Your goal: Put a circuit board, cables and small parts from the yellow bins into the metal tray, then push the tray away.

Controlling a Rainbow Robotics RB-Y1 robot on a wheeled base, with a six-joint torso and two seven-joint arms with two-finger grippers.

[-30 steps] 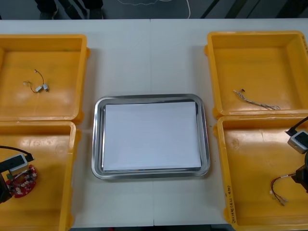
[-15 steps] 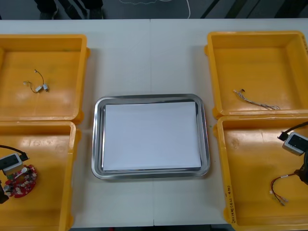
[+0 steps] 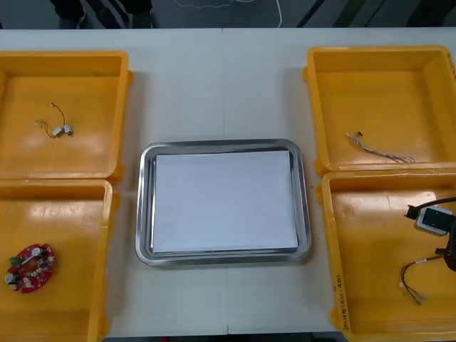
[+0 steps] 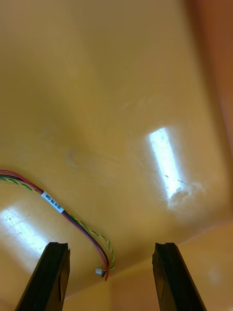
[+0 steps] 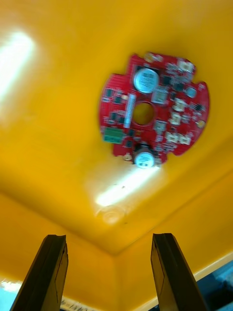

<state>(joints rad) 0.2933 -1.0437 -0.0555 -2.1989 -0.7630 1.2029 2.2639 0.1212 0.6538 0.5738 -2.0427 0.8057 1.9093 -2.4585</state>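
Fingers spread wide, the left gripper (image 5: 110,274) hangs over the round red circuit board (image 5: 154,109) lying in the near left yellow bin (image 3: 71,228); the right gripper (image 4: 110,277), equally released, hovers above a red and yellow cable (image 4: 73,218) in the near right yellow bin (image 3: 370,249). Between the bins sits the metal tray (image 3: 144,206), white inside.

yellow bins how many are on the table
4: far left bin; near left bin with the red circuit board, below the left gripper; far right bin; near right bin, below the right gripper. None seems hidden.
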